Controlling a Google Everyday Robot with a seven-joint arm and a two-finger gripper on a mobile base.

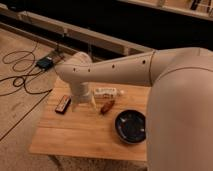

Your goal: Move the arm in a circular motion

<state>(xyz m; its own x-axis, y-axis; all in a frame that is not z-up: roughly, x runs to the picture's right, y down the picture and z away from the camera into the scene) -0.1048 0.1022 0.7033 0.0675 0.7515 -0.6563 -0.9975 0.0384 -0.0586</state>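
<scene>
Cream-white, my arm [120, 75] crosses the middle of the frame; my pincer [83, 104] hangs over the wooden table [75, 137], open or closed I cannot tell.

Black bar [63, 104] and brown item [107, 106] flank the jaws; table [75, 140] front lies bare.

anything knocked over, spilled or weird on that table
Nothing stands out: the dark bowl sits upright on the wooden table, nothing looks spilled, and the arm points its tool down beside the small dark rectangular object.
</scene>
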